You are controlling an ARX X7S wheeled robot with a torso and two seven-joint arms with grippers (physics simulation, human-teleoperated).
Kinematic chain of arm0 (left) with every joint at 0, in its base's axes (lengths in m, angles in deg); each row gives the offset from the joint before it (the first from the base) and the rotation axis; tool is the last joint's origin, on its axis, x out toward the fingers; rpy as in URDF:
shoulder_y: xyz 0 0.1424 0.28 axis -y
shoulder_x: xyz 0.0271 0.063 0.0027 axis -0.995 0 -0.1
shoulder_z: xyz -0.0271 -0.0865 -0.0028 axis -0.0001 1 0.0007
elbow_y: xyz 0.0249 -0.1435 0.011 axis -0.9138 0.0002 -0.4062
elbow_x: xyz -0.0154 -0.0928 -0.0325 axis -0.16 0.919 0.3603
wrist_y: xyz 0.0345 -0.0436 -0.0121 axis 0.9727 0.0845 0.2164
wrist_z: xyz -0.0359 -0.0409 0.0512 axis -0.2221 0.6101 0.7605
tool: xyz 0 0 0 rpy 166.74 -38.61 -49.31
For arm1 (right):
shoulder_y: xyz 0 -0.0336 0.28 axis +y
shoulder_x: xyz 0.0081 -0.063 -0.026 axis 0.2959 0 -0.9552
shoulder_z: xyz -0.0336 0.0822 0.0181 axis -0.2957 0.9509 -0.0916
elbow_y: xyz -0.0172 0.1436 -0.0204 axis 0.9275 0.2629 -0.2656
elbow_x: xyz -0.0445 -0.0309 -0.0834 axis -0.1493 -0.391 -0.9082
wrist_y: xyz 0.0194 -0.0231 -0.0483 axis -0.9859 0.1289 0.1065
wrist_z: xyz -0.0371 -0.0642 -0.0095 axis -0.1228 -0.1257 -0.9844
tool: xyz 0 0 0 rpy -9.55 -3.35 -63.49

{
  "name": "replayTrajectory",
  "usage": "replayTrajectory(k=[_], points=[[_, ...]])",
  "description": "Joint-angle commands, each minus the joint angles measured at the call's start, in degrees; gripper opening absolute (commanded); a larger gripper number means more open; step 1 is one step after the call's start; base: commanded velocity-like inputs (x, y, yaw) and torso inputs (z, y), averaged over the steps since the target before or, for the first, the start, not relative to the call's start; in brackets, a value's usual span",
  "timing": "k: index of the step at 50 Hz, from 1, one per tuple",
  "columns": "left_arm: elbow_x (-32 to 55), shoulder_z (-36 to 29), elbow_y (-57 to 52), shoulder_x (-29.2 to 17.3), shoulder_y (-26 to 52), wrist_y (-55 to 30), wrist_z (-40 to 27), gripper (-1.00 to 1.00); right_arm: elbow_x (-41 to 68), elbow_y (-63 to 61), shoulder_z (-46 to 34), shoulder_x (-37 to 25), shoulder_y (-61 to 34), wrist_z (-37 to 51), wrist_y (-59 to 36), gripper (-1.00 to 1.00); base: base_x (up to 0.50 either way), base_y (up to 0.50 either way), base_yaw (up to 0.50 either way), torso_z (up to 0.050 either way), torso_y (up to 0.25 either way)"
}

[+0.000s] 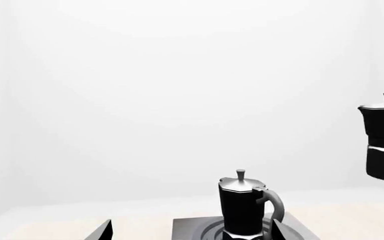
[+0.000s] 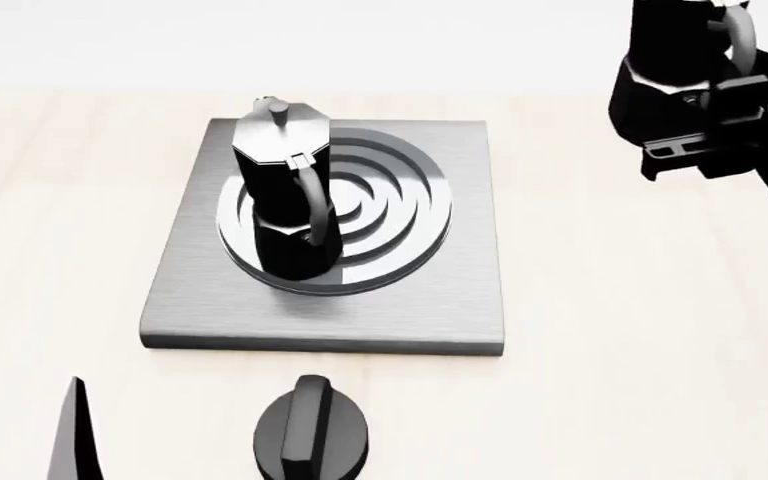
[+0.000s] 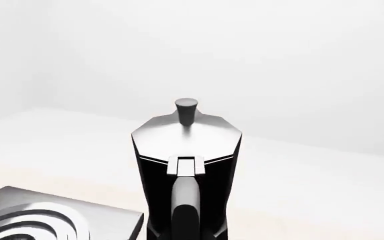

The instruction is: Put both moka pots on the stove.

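- The counter (image 2: 624, 330) carries the stove (image 2: 184, 300), the landmark here.
- One moka pot (image 2: 284, 200) stands upright on the stove's ring burner, left of its centre.
- The second moka pot (image 2: 684, 40) is off the stove's far right corner, raised clear of the counter in the left wrist view.
- The right end effector (image 2: 718, 105) is holding that pot.
- The knob (image 2: 311, 432) lies just in front of the stove.
- The left end effector (image 1: 188, 231) is spread open, holding nothing.

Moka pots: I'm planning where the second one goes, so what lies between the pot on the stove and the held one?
In the head view, only burner rings, stove slab and bare table.
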Motion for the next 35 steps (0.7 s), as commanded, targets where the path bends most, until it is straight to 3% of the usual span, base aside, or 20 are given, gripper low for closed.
replayTrajectory(k=[1,16,35], points=[[0.14,0.12,0.08,-0.19,-0.03,0.23,-0.09,1.00,1.56,-0.94,0.41,-0.54,-1.18,-6.42,0.64,-1.00,0.00,0.00,0.00,0.000,0.000],[0.28,0.07,-0.34,-0.36,-0.04,0.01,-0.33,1.00,1.10,0.30,-1.80,1.50,-2.91,-9.97,1.05,-1.00,0.00,0.00,0.00,0.000,0.001],[0.61,0.27,-0.98,-0.63,0.11,-0.42,-0.72,1.00,-5.23,14.55,-7.30,9.83,-7.64,-13.73,7.71,-1.00,0.00,0.00,0.00,0.000,0.001]])
